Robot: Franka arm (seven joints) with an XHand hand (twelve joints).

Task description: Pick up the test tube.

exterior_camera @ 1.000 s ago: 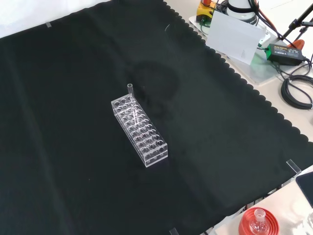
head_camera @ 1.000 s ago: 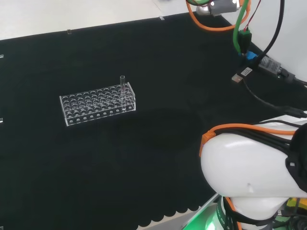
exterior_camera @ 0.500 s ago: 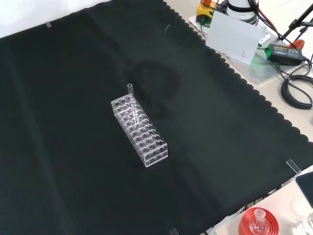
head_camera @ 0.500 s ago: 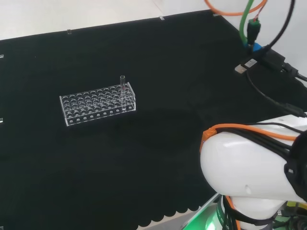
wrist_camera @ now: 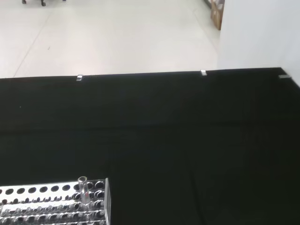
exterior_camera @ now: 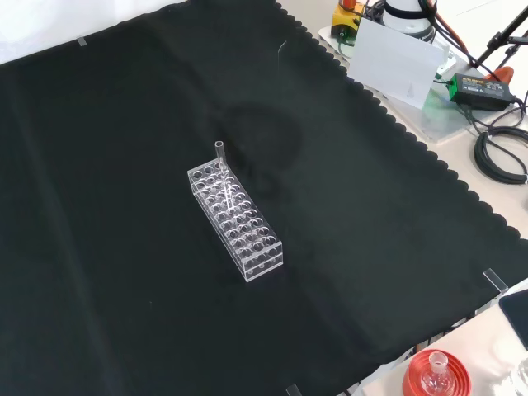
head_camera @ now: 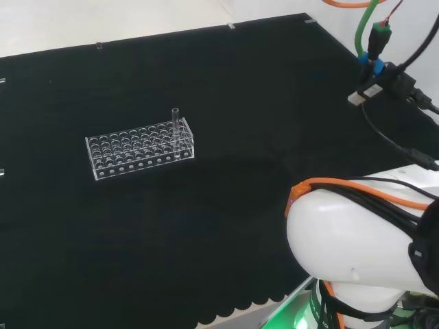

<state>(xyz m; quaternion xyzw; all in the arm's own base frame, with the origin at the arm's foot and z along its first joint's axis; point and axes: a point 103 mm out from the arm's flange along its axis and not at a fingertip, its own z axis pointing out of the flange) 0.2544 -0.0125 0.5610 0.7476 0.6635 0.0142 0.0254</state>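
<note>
Black cloth (head_camera: 226,226) covered the table, and on it we saw a clear plastic rack (head_camera: 140,149) full of round holes, standing alone and well apart from everything else. One test tube (head_camera: 175,130) stood upright in the rack, its open top rising above the rack's upper plate. In the head view the tube sat near the rack's right end, in a hole of the near row; in the front view (exterior_camera: 220,154) it stood at the rack's (exterior_camera: 237,219) upper end. The wrist view showed the same tube (wrist_camera: 84,190) close to one end of the rack (wrist_camera: 56,206), with bare cloth beyond it up to the table's far edge and a pale floor past that.

We saw the arm's big white link (head_camera: 357,240) with orange and black cables at the right of the head view, well away from the rack. We could not tell how the hand was set, spread or curled. A red ribbed stand (exterior_camera: 436,375) carrying a small flask sat off the cloth at the front view's lower right edge.
</note>
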